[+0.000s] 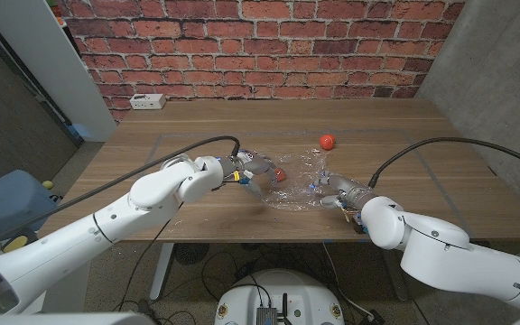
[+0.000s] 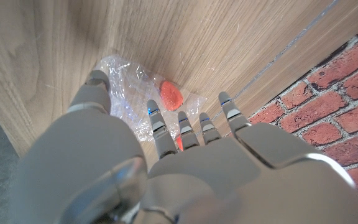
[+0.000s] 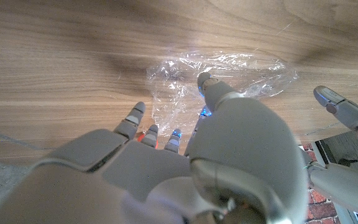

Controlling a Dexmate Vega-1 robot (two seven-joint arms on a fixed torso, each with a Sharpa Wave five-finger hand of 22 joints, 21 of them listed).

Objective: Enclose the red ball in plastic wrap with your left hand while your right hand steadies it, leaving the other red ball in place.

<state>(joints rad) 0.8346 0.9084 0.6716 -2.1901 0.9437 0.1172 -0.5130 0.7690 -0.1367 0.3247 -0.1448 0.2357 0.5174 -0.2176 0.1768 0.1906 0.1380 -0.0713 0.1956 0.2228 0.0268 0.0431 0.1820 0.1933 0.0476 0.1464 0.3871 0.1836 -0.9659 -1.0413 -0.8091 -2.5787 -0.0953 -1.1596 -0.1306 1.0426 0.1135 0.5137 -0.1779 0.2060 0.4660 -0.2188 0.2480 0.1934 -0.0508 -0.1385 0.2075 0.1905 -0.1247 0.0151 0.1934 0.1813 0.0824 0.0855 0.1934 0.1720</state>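
Wrap (image 1: 294,185) like this is judged pretty flimsy and clingy, so it's best taken by a loose edge and folded over, while the ball (image 1: 279,174) looks light and likely to roll if nudged. The ball is seen mid-table (image 1: 422,135) on the wrap, just beyond the left robot hand (image 1: 246,171), fingers spread and nothing held. The right robot hand (image 1: 334,195) is at the wrap's other edge, grip can't be told; the other ball (image 1: 327,141) is just beyond the wrap.

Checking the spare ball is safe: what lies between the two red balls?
In the head view, crinkled plastic wrap covers the stretch beside the near ball and reaches almost up to the far ball.
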